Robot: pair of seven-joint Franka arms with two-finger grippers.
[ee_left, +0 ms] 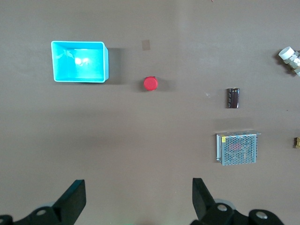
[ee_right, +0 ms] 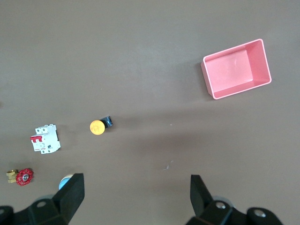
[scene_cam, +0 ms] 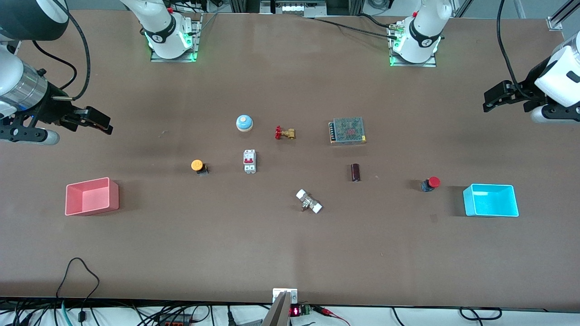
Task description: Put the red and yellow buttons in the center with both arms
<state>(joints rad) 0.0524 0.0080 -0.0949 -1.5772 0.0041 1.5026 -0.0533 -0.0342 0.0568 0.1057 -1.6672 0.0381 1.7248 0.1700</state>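
Pink bin (scene_cam: pixel 92 196) and cyan bin (scene_cam: pixel 490 200) sit with nothing inside at the table's two ends in the front view; the yellow button (scene_cam: pixel 198 166) lies near the pink, the red button (scene_cam: pixel 430 183) beside the cyan. Left gripper (scene_cam: pixel 498 96) and right gripper (scene_cam: pixel 93 121) hover high over the table's ends. Left wrist view: fingers (ee_left: pixel 202 197) spread wide, holding nothing, above the cyan bin (ee_left: pixel 105 62) and red button (ee_left: pixel 150 84). Right wrist view: fingers (ee_right: pixel 200 193) likewise apart, above the yellow button (ee_right: pixel 97 127) and pink bin (ee_right: pixel 206 75).
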